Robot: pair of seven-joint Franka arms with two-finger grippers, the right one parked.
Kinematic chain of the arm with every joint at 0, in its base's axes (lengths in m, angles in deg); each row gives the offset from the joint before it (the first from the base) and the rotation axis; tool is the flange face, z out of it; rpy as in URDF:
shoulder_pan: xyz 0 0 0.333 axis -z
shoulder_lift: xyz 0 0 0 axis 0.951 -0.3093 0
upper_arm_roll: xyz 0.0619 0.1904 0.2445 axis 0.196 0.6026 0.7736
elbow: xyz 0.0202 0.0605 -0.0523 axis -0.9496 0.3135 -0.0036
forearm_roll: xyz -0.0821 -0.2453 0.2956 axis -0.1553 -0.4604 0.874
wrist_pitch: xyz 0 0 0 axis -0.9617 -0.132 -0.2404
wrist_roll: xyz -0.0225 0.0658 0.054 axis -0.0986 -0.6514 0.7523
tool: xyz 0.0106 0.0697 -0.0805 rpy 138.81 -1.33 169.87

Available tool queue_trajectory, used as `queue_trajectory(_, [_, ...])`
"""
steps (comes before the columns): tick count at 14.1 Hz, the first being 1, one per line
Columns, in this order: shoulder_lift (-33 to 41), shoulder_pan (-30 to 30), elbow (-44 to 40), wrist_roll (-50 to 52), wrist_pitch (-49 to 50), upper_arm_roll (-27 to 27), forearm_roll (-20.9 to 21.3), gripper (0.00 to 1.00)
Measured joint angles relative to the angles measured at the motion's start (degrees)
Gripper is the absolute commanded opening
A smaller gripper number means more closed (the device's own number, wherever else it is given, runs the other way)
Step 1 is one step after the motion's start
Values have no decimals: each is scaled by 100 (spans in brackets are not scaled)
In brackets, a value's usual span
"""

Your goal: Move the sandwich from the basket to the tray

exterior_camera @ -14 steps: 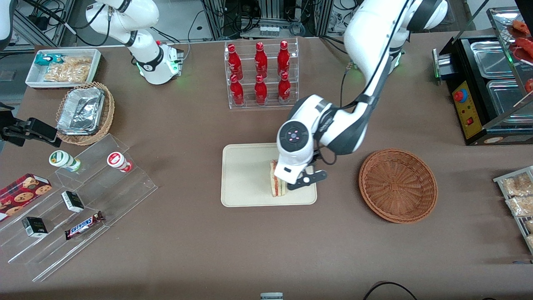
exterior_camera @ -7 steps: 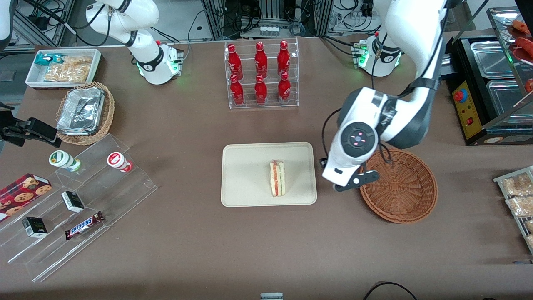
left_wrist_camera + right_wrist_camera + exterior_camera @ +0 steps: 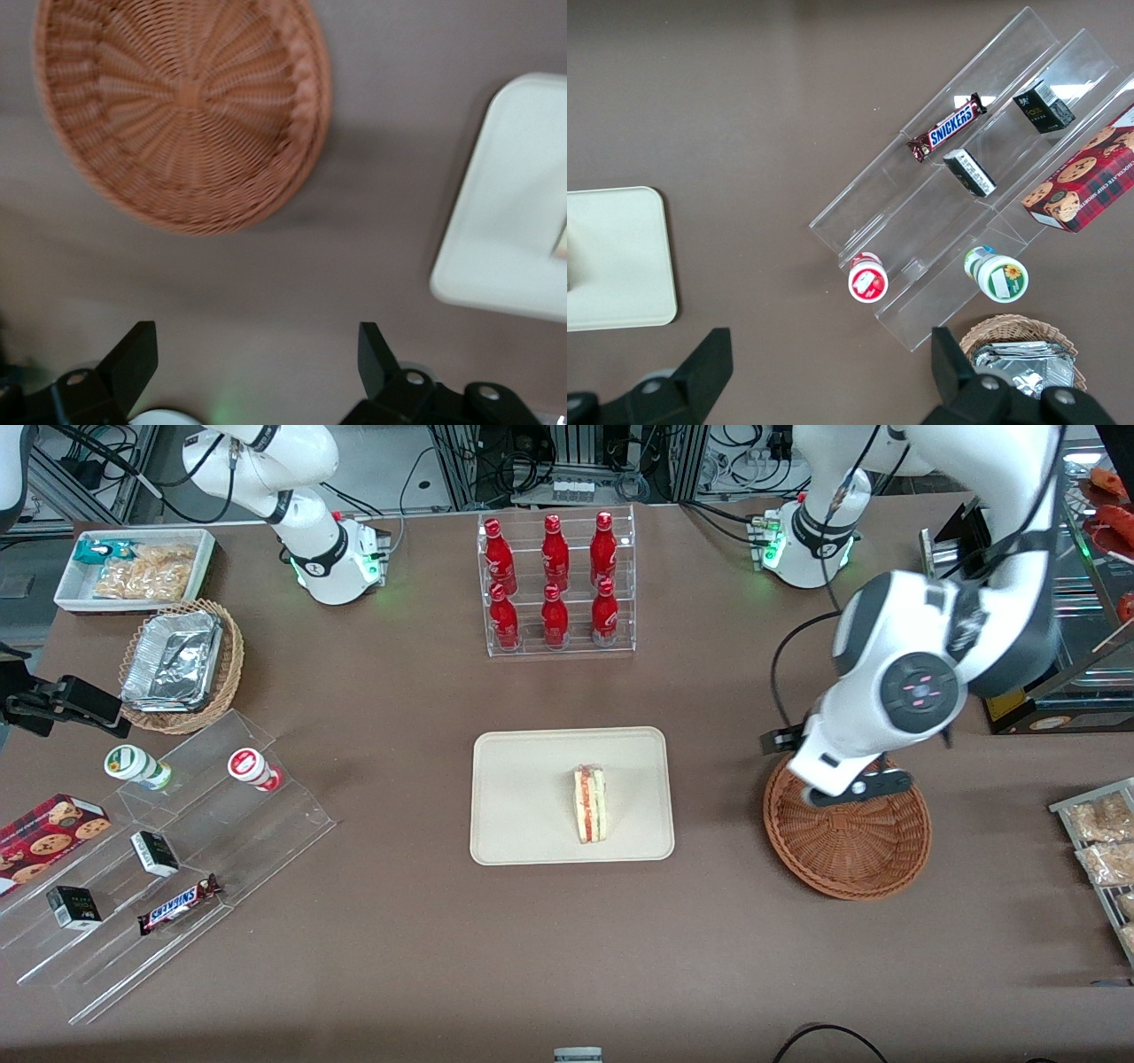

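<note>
We see one sandwich (image 3: 590,804) standing on the tray (image 3: 523,797), six red bottles (image 3: 554,577) farther back. The gripper (image 3: 257,367), fingers released, hangs over one basket (image 3: 850,850)

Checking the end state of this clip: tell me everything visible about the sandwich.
The sandwich is a small wedge of pale white bread standing on the beige tray, its cut edge facing up and showing red, yellow and green filling layers. It sits on the part of the tray toward the working arm's end, clear of the rim, with nothing else touching it. The tool is open and well away, above the empty reddish-brown wicker basket.
</note>
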Motion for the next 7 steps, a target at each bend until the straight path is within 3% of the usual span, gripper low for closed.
queue_trajectory(4, [640,-1148,48,-1182,482,-578,41,100])
queue_trajectory(7, [1046,-1645,48,-1834,550,-773,117,100])
